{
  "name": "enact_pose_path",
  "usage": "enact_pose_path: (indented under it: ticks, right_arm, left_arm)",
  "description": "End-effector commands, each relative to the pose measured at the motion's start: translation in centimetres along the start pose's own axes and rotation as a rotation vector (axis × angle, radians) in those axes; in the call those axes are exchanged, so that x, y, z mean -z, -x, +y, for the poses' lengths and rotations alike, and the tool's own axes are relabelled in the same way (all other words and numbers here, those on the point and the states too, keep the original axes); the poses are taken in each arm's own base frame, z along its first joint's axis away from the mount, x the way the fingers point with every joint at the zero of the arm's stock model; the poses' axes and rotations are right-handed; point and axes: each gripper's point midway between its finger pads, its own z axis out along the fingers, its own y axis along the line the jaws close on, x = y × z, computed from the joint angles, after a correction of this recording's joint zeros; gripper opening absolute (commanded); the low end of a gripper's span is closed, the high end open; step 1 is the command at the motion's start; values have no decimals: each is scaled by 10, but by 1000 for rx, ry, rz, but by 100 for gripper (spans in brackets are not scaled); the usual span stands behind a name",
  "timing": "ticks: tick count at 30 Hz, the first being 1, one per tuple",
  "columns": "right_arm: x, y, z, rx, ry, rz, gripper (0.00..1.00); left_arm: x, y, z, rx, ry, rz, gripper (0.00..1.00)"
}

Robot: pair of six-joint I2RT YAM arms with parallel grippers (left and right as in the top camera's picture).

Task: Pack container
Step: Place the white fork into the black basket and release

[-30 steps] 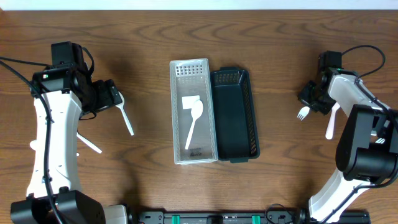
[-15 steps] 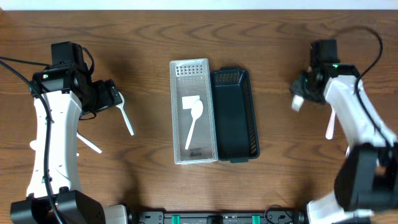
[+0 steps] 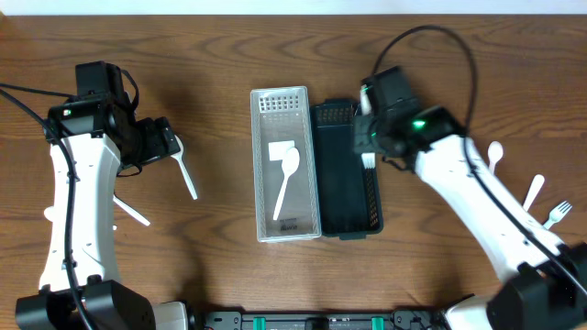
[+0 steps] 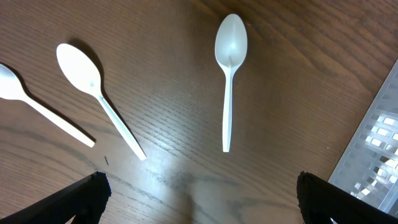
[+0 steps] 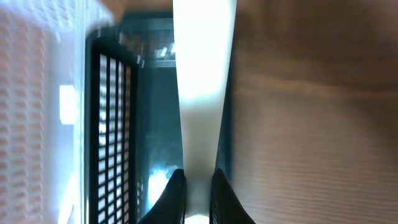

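**Step in hand:** a white utensil (image 5: pixel 202 93) is to be set into the dark basket (image 3: pixel 344 206).
- The handle is clamped between the fingers (image 5: pixel 174 193) of the right gripper (image 5: pixel 194 180), and its end reaches out ahead of them.
- The utensil is seen over the basket's wall on the bare-counter side, not over the basket's middle.
- A small shift toward the clear tray is judged advisable before release.
- The utensil is best kept lengthwise with the basket and lowered close to the floor, so that it is not left hung on the rim.

**Counter** (image 3: pixel 211 55): brown wood, on which everything is carried.

**Clear tray** (image 3: pixel 260 220): touching the dark basket, on the far side of it from the right fingers.
- One white spoon (image 3: pixel 286 174) is held in it.
- A squarish white piece (image 3: pixel 279 149) lies at the spoon's bowl end. What it is cannot be told.

**Dark basket:** directly below the right fingers.
- Nothing is seen lying in it, though part of it is hidden by the arm.

**Left gripper** (image 4: pixel 199 208): the fingers (image 4: pixel 87 196) are spread wide, and nothing is held.

**Loose spoons:** three are laid on the counter ahead of the left fingers.
- One spoon (image 4: pixel 229 74) lies nearest the tray.
- A second spoon (image 4: pixel 99 102) lies beside it.
- A third spoon (image 4: pixel 37 102) is at the edge of the view.

**Spare utensils** (image 3: pixel 534 191): three are laid well apart from the right fingers.
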Motion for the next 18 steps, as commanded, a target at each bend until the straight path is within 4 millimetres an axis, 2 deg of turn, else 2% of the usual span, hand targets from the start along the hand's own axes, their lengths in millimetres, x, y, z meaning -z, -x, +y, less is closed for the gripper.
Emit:
enact_pose_path:
  ticks: [1,2,4,6,8,10,13,15,16,18]
  right_arm:
    - [-27,-29,6,84,-33,98,23]
    - [-34,-36,9,120,-38,125,33]
    - [-43,-45,11,151,-46,159,45]
    - [-47,-47,13,156,-47,166,61]
    - [-46,-43,13,155,-47,150,63]
    - [-39,-31,7,149,-81,104,61]
    - [-10,4,-13,116,-169,-26,59]
    - [26,33,-30,63,-200,-147,59]
    - [36,40,-36,44,-206,-177,59]
    - [72,59,-60,-36,-227,-273,58]
  left_arm:
    - [1,1,3,-17,9,-3,98]
    - [1,1,3,-16,9,-4,98]
    - [1,1,3,-17,9,-3,98]
    - [1,1,3,-17,9,-3,98]
    - [1,1,3,-17,9,-3,98]
    - [1,1,3,-17,9,-3,98]
    - [1,1,3,-17,9,-3,98]
    - [1,1,3,-17,9,-3,98]
    - [1,1,3,-17,9,-3,98]
    - [1,1,3,-17,9,-3,98]
